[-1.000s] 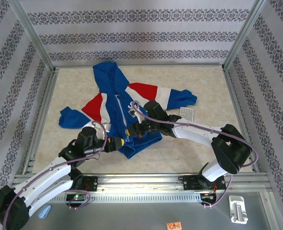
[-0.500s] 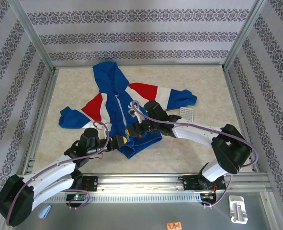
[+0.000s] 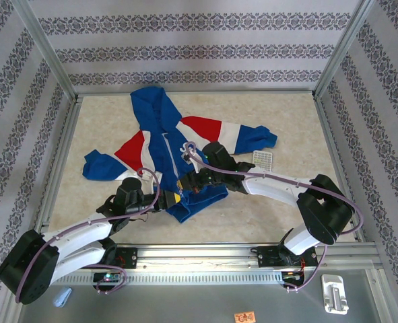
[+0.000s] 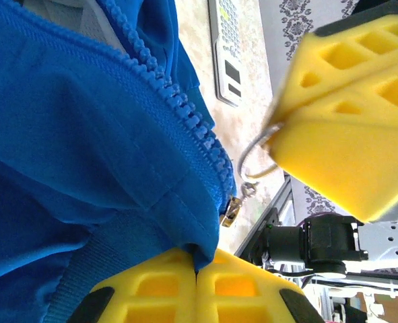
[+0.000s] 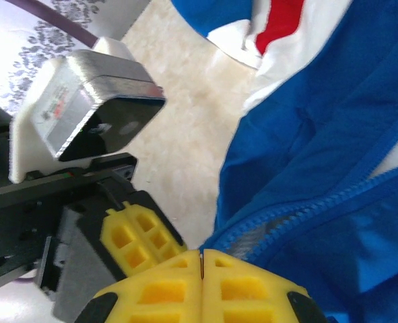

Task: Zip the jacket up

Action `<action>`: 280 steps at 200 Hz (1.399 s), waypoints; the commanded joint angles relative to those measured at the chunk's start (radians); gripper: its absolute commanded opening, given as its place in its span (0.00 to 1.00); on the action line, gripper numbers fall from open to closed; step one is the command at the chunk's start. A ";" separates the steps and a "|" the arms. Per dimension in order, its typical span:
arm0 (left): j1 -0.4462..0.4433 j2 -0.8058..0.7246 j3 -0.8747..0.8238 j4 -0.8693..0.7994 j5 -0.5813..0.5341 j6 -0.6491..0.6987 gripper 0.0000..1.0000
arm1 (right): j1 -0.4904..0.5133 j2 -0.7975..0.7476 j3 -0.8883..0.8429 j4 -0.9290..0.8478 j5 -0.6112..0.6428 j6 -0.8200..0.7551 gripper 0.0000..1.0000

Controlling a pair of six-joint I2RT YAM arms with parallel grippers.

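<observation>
Fabric of a soft, matte royal blue makes up most of the jacket (image 3: 165,145), which lies flat on the beige speckled table (image 3: 286,121), hood toward the far wall, with red and white panels across the chest and sleeves. Its zipper (image 4: 185,114) is a row of chunky blue plastic teeth running down to a ribbed hem, where a small brass pull (image 4: 230,213) hangs off the edge. A thin wire loop (image 4: 254,156) curls out beside the right gripper's pads in the left wrist view. Both grippers carry blocky yellow foam pads with square hollows. The left gripper (image 4: 197,266) is closed, pinching a fold of the blue hem at the bottom corner of the jacket. The right gripper (image 5: 201,259) is also closed, its pads pressed together on the wire loop attached to the zipper pull, just beside the left one (image 3: 166,200). Both arms reach low and forward, elbows out, meeting at the jacket's near hem. A small white keypad (image 3: 263,159) lies near the right sleeve.
</observation>
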State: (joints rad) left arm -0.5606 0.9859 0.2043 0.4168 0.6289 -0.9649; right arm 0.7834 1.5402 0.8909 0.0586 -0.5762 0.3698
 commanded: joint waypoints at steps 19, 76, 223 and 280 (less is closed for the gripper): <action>0.013 -0.037 0.025 -0.057 0.051 0.028 0.00 | 0.008 -0.047 -0.046 0.066 0.161 -0.010 0.00; 0.013 -0.055 0.027 -0.125 0.083 0.044 0.00 | 0.009 -0.041 -0.059 0.166 0.267 -0.013 0.00; 0.023 -0.067 0.060 -0.305 0.132 0.048 0.00 | 0.049 -0.088 -0.205 0.437 0.087 -0.129 0.00; 0.026 -0.027 0.088 -0.368 0.180 0.085 0.00 | 0.058 -0.070 -0.159 0.350 0.190 -0.211 0.00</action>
State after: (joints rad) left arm -0.5411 0.9432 0.2634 0.1600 0.7361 -0.9195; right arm 0.8410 1.4742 0.6888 0.3943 -0.4850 0.2317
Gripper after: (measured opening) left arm 0.051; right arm 0.050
